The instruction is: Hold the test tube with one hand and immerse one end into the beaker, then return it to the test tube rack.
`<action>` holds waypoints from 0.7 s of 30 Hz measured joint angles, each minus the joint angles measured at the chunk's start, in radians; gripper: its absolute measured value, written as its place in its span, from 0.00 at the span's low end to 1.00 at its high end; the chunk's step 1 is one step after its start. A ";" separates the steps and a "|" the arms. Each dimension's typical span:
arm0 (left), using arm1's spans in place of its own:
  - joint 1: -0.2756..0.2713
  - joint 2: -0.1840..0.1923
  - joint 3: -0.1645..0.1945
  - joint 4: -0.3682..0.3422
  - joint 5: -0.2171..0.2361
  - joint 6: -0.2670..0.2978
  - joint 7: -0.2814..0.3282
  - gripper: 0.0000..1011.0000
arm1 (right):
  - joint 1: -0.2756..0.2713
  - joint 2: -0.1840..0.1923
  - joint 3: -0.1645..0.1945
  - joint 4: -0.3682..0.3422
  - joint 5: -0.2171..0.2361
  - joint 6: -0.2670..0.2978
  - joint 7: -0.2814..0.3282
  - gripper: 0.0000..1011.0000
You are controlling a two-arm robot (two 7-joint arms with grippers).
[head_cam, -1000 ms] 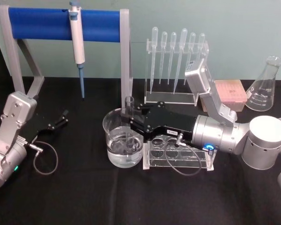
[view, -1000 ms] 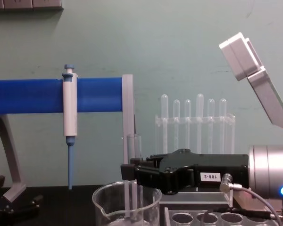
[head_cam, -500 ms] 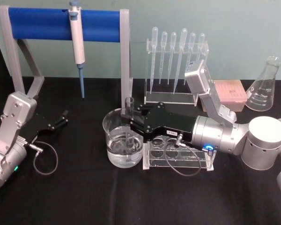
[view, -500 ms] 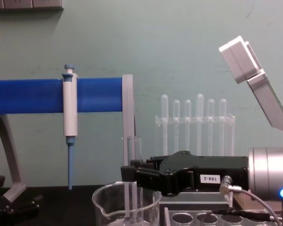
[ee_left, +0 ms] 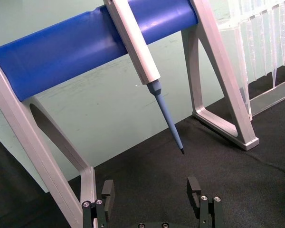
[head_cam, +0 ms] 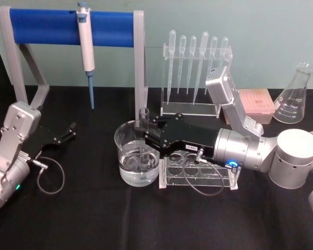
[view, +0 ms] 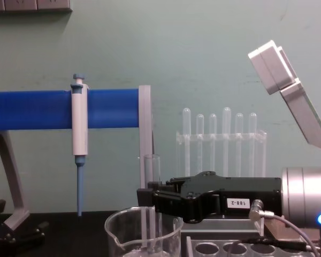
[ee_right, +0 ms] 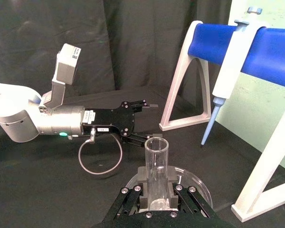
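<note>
The test tube point(head_cam: 144, 139) stands upright inside the beaker point(head_cam: 126, 156), its round end down in the clear liquid. My right gripper point(head_cam: 143, 130) is shut on the tube's upper part, just above the beaker's rim. In the chest view the test tube point(view: 151, 170) rises above the right gripper point(view: 147, 196) and the beaker point(view: 117, 235). The right wrist view looks down on the tube's open rim point(ee_right: 156, 145) between the fingers. My left gripper point(head_cam: 70, 130) rests open at the table's left; the left gripper point(ee_left: 150, 190) holds nothing.
A blue-barred stand point(head_cam: 47, 26) with a hanging pipettor point(head_cam: 85, 44) is at the back left. A rack of plastic pipettes point(head_cam: 195, 67) stands behind the beaker. A clear tube rack point(head_cam: 198, 174) lies under my right wrist. A flask point(head_cam: 295, 96) and a pink box point(head_cam: 256, 103) sit at the far right.
The right gripper has stayed still with the test tube, keeping the tube at the same depth in the beaker. The left arm has not moved.
</note>
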 joint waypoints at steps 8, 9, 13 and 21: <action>0.000 0.000 0.000 0.000 0.000 0.000 0.000 0.99 | 0.000 0.001 -0.001 -0.001 0.000 0.000 0.000 0.22; 0.000 0.000 0.000 0.000 0.000 0.000 0.000 0.99 | 0.000 0.001 -0.001 -0.001 0.000 0.000 0.000 0.22; 0.000 0.000 0.000 0.000 0.000 0.000 0.000 0.99 | 0.000 0.001 -0.001 -0.001 0.001 0.000 0.000 0.22; 0.000 0.000 0.000 0.000 0.000 0.000 0.000 0.99 | 0.000 0.001 -0.001 -0.001 0.001 0.000 0.000 0.22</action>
